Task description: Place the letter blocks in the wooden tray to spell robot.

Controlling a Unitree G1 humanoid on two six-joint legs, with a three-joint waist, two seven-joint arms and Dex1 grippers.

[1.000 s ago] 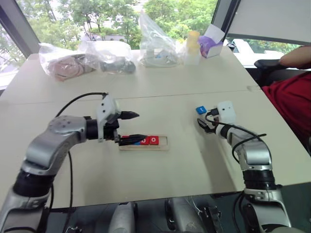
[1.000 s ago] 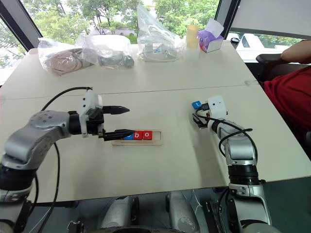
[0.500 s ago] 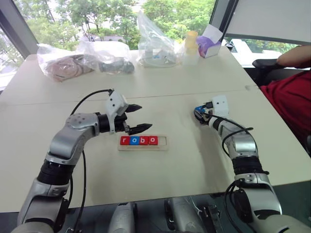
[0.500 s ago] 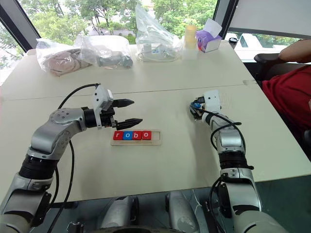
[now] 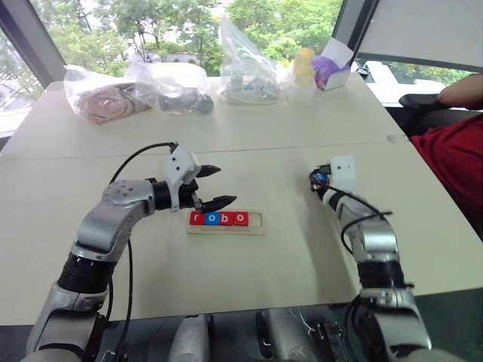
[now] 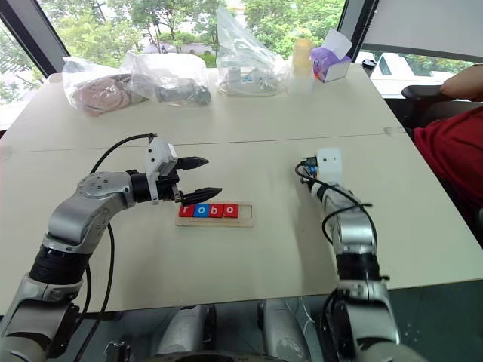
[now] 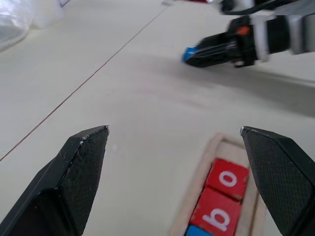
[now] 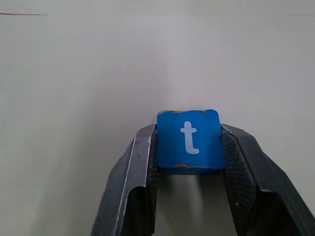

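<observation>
Fingers of the right gripper (image 8: 189, 162) are clamped on the small blue square "t" block (image 8: 188, 140).
Left gripper (image 5: 213, 186) is held apart just beside the long light-wood tray (image 5: 255, 220), where r, o, b, o are seated.

The two eye views look down from the robot's head over the table (image 5: 302, 249); both see the wooden tray (image 5: 255, 220) and both arms. The left wrist view sits low and close (just above the tray's end). The right wrist view looks closely at the blue block (image 8: 189, 140).

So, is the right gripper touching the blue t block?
Touching: the right wrist view shows both fingers of the right gripper pressed against the blue t block.
</observation>
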